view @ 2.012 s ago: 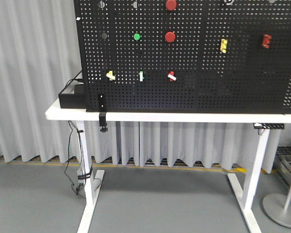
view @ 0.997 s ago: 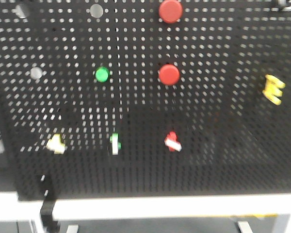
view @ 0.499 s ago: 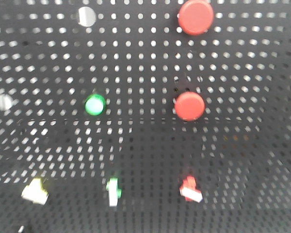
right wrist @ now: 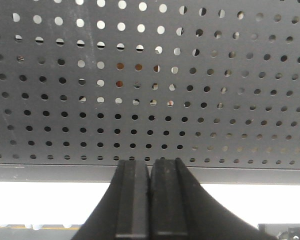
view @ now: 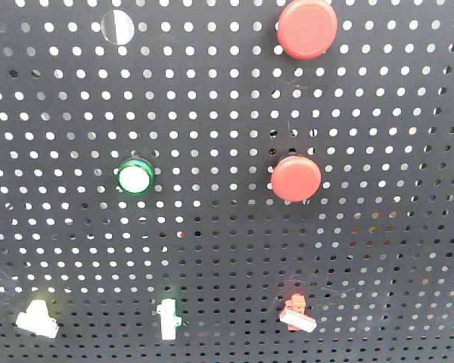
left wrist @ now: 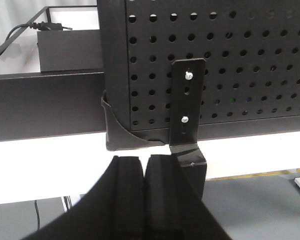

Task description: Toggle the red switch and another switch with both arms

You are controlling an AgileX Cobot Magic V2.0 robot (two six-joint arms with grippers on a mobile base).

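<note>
On the black pegboard in the front view, the small red switch with a white-tipped lever sits low at the right. Another switch, pale and blocky, sits low at the left. Neither arm shows in the front view. In the left wrist view my left gripper is shut with nothing in it, below the pegboard's lower left corner and its black bracket. The right wrist view has my right gripper shut and empty, under the pegboard's bottom edge; no switch shows in either wrist view.
Two big round red buttons, a green-ringed light and a slim white toggle share the board. The white table edge runs under it. A black box with a cable stands behind the board at left.
The front view has closed in on the pegboard: from the whole table two seconds ago to only the buttons and lower switches now. The picture is sharper than half a second ago.
</note>
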